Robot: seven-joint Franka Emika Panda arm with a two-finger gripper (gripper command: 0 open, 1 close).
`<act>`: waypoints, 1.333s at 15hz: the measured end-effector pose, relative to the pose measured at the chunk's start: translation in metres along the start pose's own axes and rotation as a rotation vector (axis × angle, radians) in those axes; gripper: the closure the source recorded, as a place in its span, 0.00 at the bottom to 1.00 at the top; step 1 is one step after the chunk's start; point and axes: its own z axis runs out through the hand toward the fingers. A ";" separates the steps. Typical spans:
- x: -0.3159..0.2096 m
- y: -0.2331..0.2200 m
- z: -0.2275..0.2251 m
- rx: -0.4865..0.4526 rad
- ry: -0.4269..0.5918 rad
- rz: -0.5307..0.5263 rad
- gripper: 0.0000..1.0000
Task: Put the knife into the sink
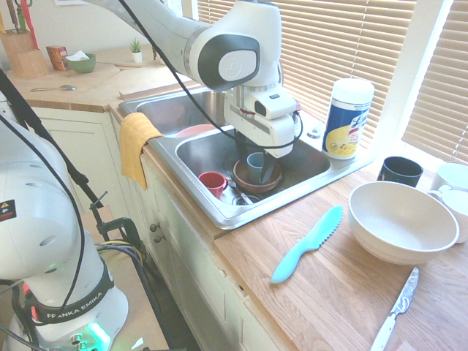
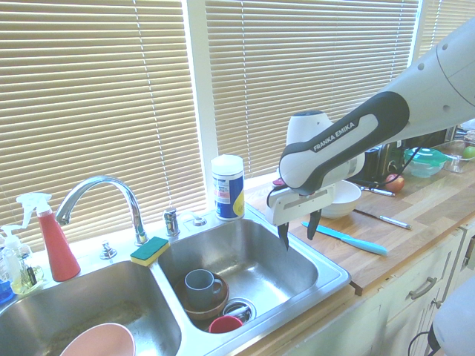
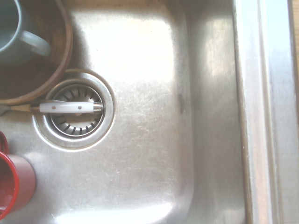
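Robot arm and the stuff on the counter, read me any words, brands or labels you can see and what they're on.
"FRANKA EMIKA": dark band on the arm's forearm.
"FRANKA EMIKA": black ring on the arm's base.
Wipes canister: blue and yellow label, print too blurred to read.
Spray bottle: no readable text.

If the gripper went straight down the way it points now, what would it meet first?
Probably the bare steel floor of the sink, beside the drain strainer. The gripper hangs open and empty over that basin; the knife lies on the counter. Depth is uncertain.

Bright window backlight, perhaps overexposed.
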 end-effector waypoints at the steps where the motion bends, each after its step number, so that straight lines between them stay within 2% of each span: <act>1: 0.000 0.000 0.001 -0.002 -0.002 0.002 0.00; 4: 0.003 -0.003 0.003 -0.005 -0.007 -0.023 0.00; 7: 0.015 0.011 0.005 -0.033 -0.011 -0.165 0.00; 10: 0.046 0.045 0.008 -0.063 -0.009 -0.258 0.00; 16: 0.088 0.105 0.022 -0.101 -0.030 -0.289 0.00; 20: 0.109 0.135 0.041 -0.104 -0.036 -0.270 0.00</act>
